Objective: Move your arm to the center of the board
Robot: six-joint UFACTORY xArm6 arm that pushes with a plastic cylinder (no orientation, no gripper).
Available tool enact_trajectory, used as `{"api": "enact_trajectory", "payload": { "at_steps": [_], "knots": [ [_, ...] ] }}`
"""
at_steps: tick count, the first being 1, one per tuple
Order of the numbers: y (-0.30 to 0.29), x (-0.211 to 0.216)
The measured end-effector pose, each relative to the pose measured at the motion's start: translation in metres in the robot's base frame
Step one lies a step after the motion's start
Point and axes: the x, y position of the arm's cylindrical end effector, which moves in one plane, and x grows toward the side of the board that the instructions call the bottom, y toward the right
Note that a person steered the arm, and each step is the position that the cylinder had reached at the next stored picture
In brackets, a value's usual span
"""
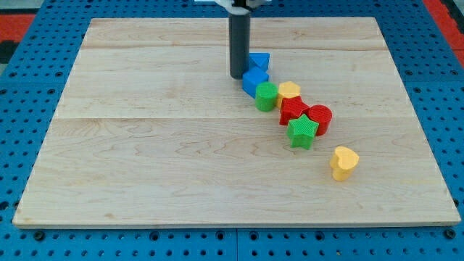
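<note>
My tip rests on the wooden board in the upper middle of the view. It is just left of a blue block and a blue cube, close to or touching the cube. A chain of blocks runs down to the right: a green cylinder, a yellow block, a red star, a red cylinder and a green star. A yellow heart lies apart at the lower right.
The board lies on a blue pegboard table. A red strip shows at the view's top left corner.
</note>
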Motion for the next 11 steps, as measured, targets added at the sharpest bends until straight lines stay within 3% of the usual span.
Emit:
{"api": "enact_trajectory", "payload": {
  "at_steps": [2, 4, 9, 10, 11],
  "knots": [
    [0.056, 0.045],
    [0.068, 0.084],
    [-0.02, 0.013],
    [-0.061, 0.008],
    [-0.062, -0.038]
  ]
}}
